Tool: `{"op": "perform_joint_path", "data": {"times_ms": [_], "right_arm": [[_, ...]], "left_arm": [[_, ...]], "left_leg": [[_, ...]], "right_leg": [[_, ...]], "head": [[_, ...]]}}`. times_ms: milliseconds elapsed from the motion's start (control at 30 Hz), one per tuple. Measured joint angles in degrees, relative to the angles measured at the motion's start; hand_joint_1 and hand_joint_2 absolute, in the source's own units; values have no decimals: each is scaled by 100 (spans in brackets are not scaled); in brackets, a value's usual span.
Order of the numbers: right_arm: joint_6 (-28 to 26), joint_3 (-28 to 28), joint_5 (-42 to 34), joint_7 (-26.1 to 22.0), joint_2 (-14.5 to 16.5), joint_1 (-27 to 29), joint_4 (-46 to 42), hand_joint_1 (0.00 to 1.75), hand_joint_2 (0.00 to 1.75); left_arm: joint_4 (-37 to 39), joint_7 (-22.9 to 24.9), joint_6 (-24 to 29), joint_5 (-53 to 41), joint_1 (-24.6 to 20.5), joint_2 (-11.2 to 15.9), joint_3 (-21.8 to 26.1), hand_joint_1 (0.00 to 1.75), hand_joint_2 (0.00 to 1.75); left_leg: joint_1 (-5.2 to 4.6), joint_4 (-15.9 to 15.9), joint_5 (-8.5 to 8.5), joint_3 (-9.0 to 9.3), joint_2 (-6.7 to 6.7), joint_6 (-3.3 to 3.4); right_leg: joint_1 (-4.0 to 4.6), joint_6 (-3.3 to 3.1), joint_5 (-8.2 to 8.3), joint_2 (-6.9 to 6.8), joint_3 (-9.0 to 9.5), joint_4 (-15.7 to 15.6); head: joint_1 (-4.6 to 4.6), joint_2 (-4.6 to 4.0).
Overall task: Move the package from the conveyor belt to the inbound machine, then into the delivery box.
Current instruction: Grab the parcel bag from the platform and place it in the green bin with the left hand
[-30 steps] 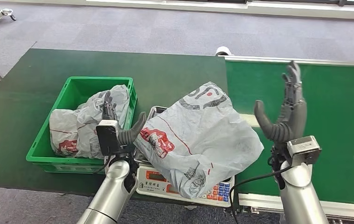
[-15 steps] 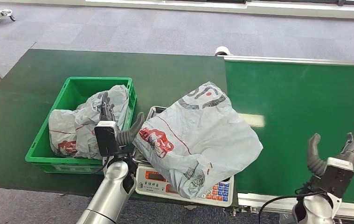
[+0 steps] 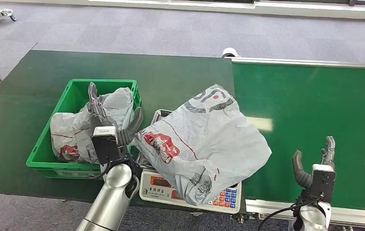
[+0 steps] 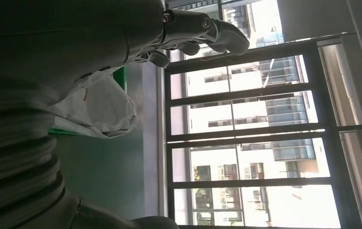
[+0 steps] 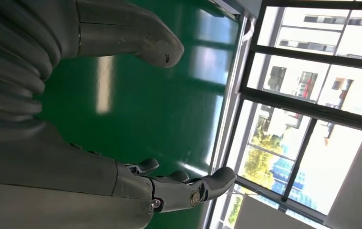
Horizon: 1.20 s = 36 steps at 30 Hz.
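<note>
Left hand (image 3: pixel 104 121) hovers open between package (image 3: pixel 204 142) and green box (image 3: pixel 47 144).

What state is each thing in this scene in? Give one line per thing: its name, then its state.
Package: lying on the scale, held by no hand.
Scale: loaded, display and keypad partly covered.
Green crate: open-topped, holding grey bags.
Conveyor belt: bare green surface.
Left hand: open, raised beside the package.
Right hand: open, holding nothing, over the belt's near edge.
</note>
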Motion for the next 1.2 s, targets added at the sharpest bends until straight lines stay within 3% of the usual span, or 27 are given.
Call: {"op": "perform_joint_path", "data": {"times_ms": [200,367,467,600,733,900,1167,1200], "right_arm": [[179,2,84,-2,-3,-113,269,0,175],[252,9,79,-3,-3,-183,369,0,175],[405,30,55,-4,-3,-260,436,0,175],[565,49,76,-9,-4,-393,581,0,175],[684,50,99,-11,-19,-467,735,0,175],[714,50,122,-12,-22,-536,856,0,175],[645,50,118,-13,-25,-549,941,0,175],[622,50,115,-13,-25,-540,942,0,175]], "left_arm": [[-791,-1,46,-362,66,304,-732,0,175],[-1144,12,-245,-683,63,512,-1285,0,175],[-1062,383,-1174,-1389,2,568,-1526,0,175],[-504,1787,-2876,-2607,-122,540,-1730,0,175],[295,2171,-3167,-3321,-248,420,-1754,0,0],[1167,2336,-3262,-3830,-398,281,-1754,0,0],[1809,2682,-3048,-4199,-583,145,-1754,0,0],[1890,2830,-2927,-4327,-630,123,-1753,0,44]], "left_leg": [[0,0,1,0,2,1],[0,0,1,1,3,1],[-1,0,1,2,2,2],[-5,0,2,6,7,2],[-6,1,2,6,13,2],[-5,0,2,6,13,1],[-5,0,2,4,11,1],[-5,0,2,4,11,1]], "right_leg": [[0,-1,1,-1,0,0],[0,-1,1,0,0,0],[-1,0,0,-1,0,0],[-5,0,4,4,0,0],[-6,2,8,9,-3,0],[-4,1,7,9,-4,0],[-5,1,6,8,-4,0],[-5,1,6,8,-4,0]], "head": [[0,0],[-1,0],[0,0],[0,0],[0,0],[0,0],[0,0],[0,0]]}}
